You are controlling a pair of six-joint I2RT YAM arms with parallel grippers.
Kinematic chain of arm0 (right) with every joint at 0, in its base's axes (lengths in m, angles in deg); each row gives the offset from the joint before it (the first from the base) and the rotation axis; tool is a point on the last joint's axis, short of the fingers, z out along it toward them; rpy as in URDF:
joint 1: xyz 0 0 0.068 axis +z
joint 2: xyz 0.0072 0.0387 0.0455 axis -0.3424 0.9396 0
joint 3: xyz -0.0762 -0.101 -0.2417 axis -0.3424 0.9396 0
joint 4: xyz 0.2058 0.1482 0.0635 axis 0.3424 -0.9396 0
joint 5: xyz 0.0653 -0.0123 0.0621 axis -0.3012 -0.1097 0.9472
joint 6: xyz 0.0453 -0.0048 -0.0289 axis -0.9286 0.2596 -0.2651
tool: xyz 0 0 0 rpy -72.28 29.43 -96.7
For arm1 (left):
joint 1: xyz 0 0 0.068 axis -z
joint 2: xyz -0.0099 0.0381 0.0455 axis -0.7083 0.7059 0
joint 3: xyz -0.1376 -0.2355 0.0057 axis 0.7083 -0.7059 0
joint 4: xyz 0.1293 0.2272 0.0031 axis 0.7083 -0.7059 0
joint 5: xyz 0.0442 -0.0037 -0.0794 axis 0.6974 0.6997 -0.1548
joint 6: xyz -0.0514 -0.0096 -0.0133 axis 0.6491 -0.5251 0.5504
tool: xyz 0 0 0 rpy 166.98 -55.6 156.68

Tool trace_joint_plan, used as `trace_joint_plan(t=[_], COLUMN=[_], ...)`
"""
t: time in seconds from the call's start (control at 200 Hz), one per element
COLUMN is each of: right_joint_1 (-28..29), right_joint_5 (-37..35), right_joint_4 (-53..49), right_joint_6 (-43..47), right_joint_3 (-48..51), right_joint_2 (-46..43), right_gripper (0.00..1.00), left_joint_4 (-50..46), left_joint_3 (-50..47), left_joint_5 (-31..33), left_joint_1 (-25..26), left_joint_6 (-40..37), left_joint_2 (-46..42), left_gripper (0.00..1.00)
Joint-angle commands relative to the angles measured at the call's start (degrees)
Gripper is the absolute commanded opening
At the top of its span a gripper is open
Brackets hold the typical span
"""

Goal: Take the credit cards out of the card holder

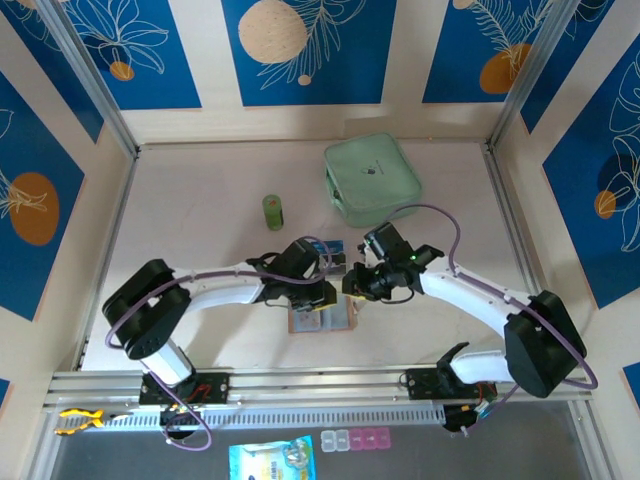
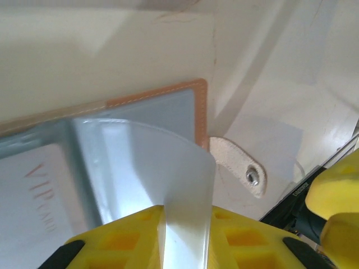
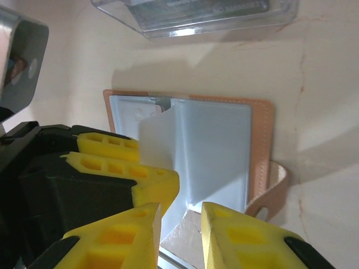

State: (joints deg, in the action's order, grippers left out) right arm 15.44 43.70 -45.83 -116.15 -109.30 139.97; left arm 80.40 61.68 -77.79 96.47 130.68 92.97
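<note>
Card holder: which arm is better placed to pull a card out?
Probably left arm: its jaws pinch a pale sheet inside the open card holder; the right arm sits at its edge.

card holder point(image 1: 325, 320): largely covered in top view | clear box point(image 3: 196, 14): cut by top edge | credit card point(image 2: 33, 196): print blurred

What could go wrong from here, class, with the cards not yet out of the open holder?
The left gripper pinches a clear sleeve, not a card. Pulling may drag or tear the card holder while the VIP card stays pocketed. The right gripper sits very close to the left one, so the two could collide.
</note>
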Motion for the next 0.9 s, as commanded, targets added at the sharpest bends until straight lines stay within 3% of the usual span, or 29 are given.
trace_joint_plan(t=[0.0,0.285,0.605,0.895], right_joint_1=[-1.06,-1.78,-0.07,3.9], right_joint_5=[1.97,3.46,4.41,4.29], right_joint_4=[-1.71,-1.09,0.71,2.2], right_joint_6=[1.37,1.12,0.0,-1.04], right_joint_3=[1.12,2.51,0.75,-2.36], right_joint_2=[-1.94,-3.21,-0.55,5.31], right_gripper=[0.27,0.27,0.27,0.26], left_joint_4=[-0.86,-4.09,-4.78,-7.02], left_joint_3=[3.22,5.24,0.58,-4.95], left_joint_5=[-0.94,0.23,1.29,2.82], left_joint_1=[0.92,1.01,-1.2,-4.21], left_joint_6=[0.3,-1.58,-2.22,-3.41], left_joint_2=[2.35,2.45,-2.62,-8.44], left_gripper=[0.27,0.31,0.32,0.26])
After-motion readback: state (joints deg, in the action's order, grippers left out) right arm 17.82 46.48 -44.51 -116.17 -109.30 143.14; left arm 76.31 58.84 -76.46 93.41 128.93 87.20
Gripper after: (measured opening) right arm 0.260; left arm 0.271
